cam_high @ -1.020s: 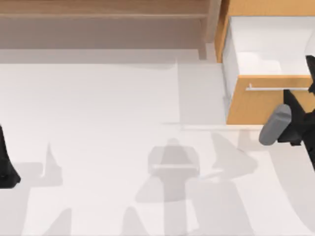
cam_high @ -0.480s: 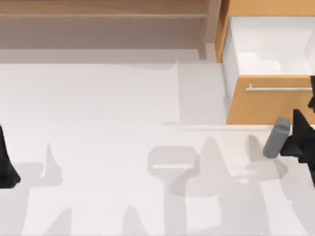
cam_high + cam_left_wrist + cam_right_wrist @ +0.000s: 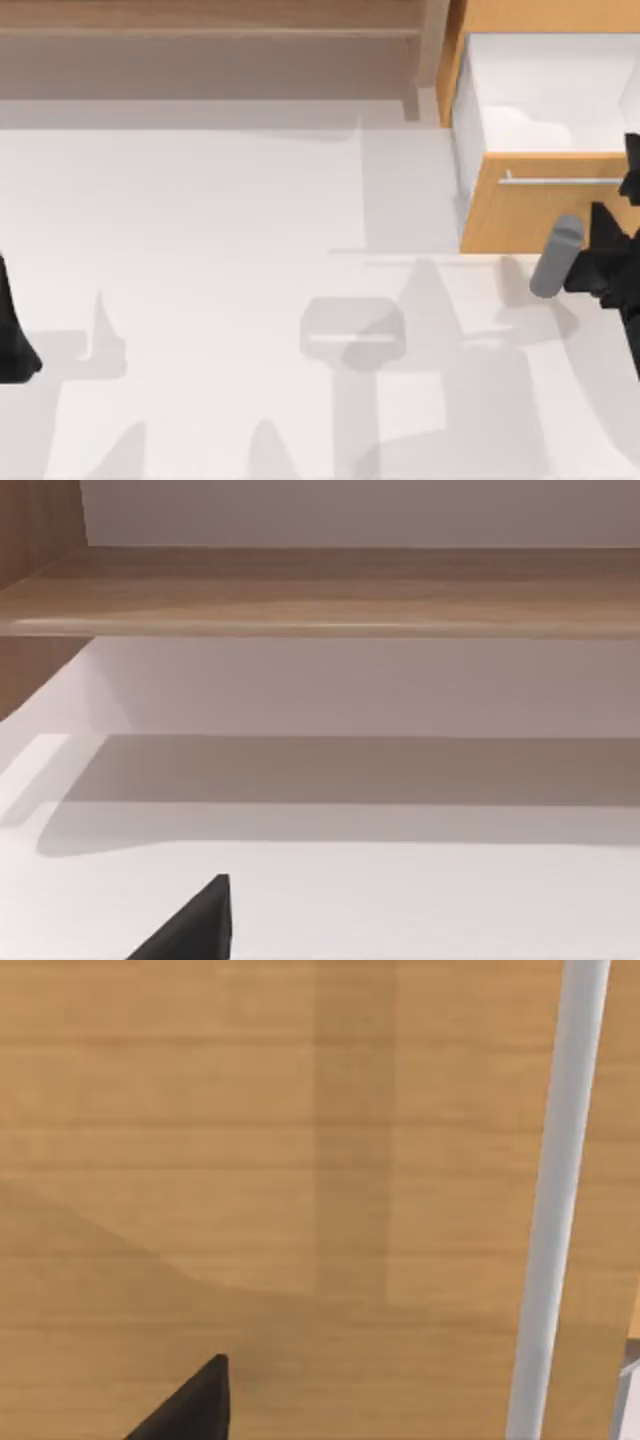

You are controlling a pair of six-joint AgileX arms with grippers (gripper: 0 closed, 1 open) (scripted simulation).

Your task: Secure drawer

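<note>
White worktop (image 3: pixel 220 220) fills most of the top view, with a duller brown shelf unit (image 3: pixel 210 30) along the upper edge and the drawer (image 3: pixel 530 215) at the upper right, pulled out so its white inner walls show behind the orange-tan front panel.

One black fingertip (image 3: pixel 190 1405) sits at the lower left of my right wrist view, just in front of the panel; whether the fingers are spread or pressed together I cannot tell. The silver bar handle (image 3: pixel 555 1200) runs down the right side of that frame, well off from the fingertip. From above, my right gripper (image 3: pixel 600 262) hangs at the right edge of the frame, just below the panel's lower right part, with a grey cylindrical part of the arm (image 3: pixel 555 258) slanting out to its left.

My worry is the line of the push. The gripper stands toward the drawer's right end, so I judge an off-centre shove could skew the drawer and jam it short of shut. A finger could also snag the handle or slide off the smooth panel.

My left arm (image 3: pixel 15 335) is parked at the left edge of the top view; its wrist camera looks at the shelf unit.
</note>
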